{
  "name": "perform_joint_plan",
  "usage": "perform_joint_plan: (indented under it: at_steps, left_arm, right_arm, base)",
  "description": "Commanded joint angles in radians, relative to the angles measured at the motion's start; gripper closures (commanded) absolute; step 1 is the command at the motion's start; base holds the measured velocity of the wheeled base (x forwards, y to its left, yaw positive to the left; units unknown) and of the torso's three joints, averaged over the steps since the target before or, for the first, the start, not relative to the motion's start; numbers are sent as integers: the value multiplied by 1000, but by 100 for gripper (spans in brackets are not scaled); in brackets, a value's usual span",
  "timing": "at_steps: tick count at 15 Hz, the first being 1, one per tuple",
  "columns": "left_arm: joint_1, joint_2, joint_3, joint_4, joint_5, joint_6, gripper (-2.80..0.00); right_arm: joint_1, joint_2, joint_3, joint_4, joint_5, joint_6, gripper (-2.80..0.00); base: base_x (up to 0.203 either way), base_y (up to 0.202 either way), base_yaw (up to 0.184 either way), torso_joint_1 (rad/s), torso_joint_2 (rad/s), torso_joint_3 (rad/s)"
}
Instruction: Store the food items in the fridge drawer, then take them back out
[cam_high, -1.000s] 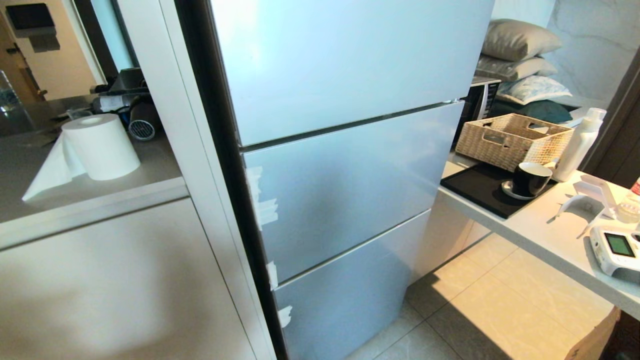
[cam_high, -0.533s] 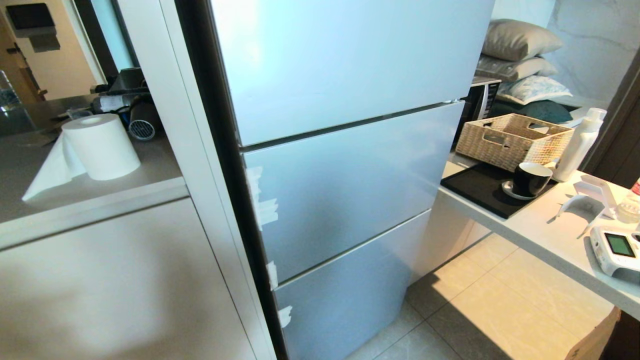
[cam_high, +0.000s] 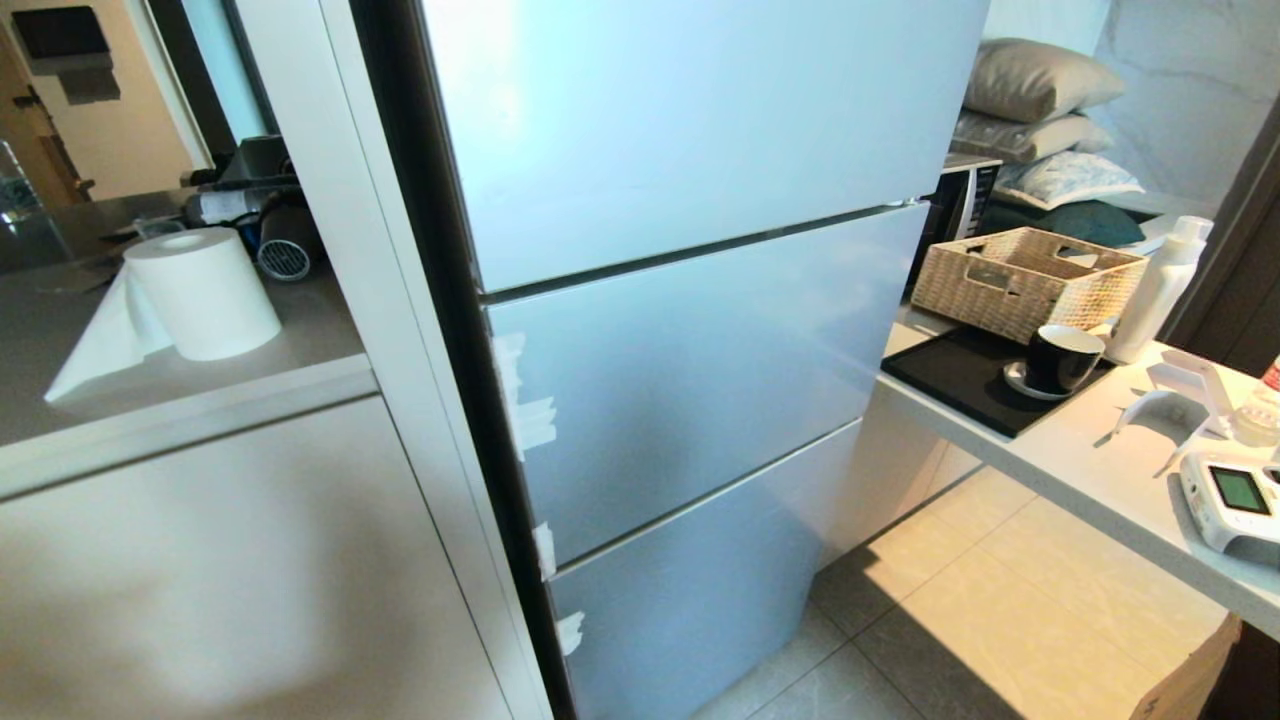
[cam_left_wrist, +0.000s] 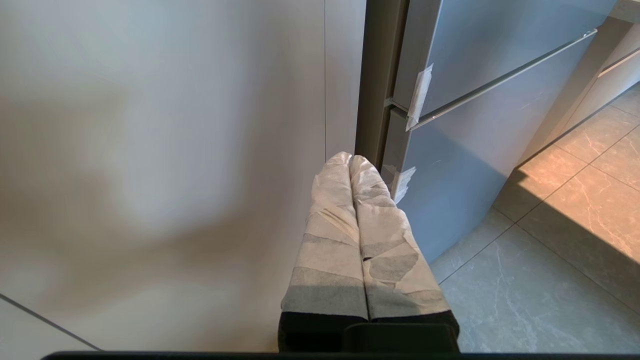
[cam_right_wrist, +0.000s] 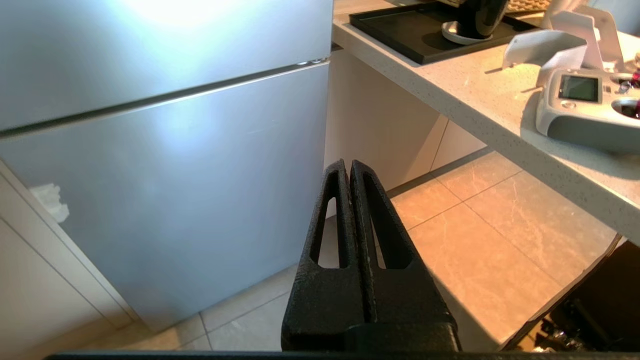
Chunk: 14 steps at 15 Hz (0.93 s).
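Left gripper (cam_left_wrist: 350, 162): taped fingers pressed together, nothing held, low beside the white cabinet (cam_left_wrist: 150, 150). Right gripper (cam_right_wrist: 347, 167): black fingers pressed together, empty, low over the floor tiles (cam_right_wrist: 475, 235) near the counter (cam_right_wrist: 450, 85).

Fridge (cam_high: 680, 380) just ahead: all three pale-blue panels closed, tape tabs (cam_high: 520, 400) along the hinge-side edge. Drawer and fruit: not visible in any view, presumably the drawer is behind a panel.

Farther right on the counter: remote (cam_high: 1235, 495), cup (cam_high: 1060, 358) on a black tray (cam_high: 960, 385), basket (cam_high: 1025, 275).

Risks: glossy panels show no handle, so a pull could slip. Right arm swinging up could clip the counter edge or knock the remote.
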<state>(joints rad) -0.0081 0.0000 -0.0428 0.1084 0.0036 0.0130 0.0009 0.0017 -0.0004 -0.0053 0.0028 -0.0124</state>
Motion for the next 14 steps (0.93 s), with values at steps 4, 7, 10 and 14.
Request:
perform_joint_plan:
  at_steps: [4, 7, 10, 14]
  left_arm:
    - [0, 2, 0, 0, 0, -1, 0]
    - [-1, 2, 0, 0, 1, 1, 0]
    - [-1, 2, 0, 0, 0, 0, 0]
    - [0, 2, 0, 0, 1, 0, 0]
  right_arm:
    - [1, -2, 0, 1, -3, 5, 0]
    - [1, -2, 0, 2, -4, 6, 0]
    - [-1, -2, 0, 1, -4, 9, 0]
    - [-1, -2, 0, 2, -3, 9, 0]
  base:
    - [0, 0, 0, 0, 0, 0]
    - [0, 0, 0, 0, 0, 0]
    - [0, 0, 0, 0, 0, 0]
    - [0, 0, 0, 0, 0, 0]
